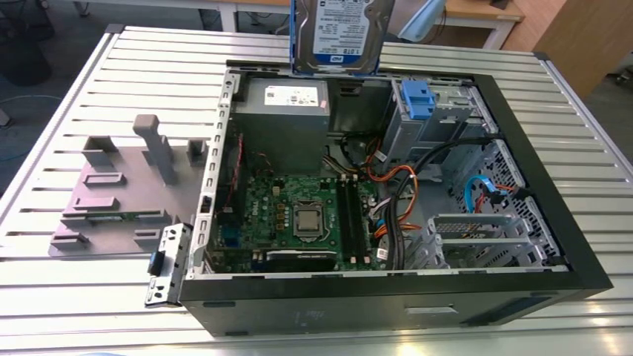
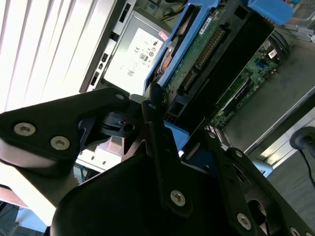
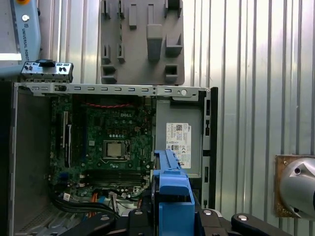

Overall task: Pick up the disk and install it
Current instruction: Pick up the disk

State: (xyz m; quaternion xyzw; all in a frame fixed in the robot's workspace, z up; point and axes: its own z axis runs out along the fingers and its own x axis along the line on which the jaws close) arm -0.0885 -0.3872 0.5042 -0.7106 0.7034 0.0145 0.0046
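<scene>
The disk (image 1: 342,33) hangs upright in the air over the far edge of the open computer case (image 1: 554,245), its blue-and-white label facing the exterior camera and blue rails along its sides. In the second wrist view its green circuit-board side (image 2: 197,59) shows, with my gripper (image 2: 182,130) shut on its end, black fingers (image 2: 155,125) pressing on both sides. In the first wrist view the disk's blue rail (image 3: 171,189) stands edge-on between the same fingers of the gripper (image 3: 172,216), above the power-supply box (image 3: 179,142).
Inside the case are a motherboard (image 1: 296,215), a grey power supply (image 1: 282,111), a drive cage with a blue latch (image 1: 416,100) and loose cables (image 1: 425,170). A grey moulded fixture tray (image 1: 118,193) lies on the slatted metal table (image 1: 109,89) at the exterior view's left.
</scene>
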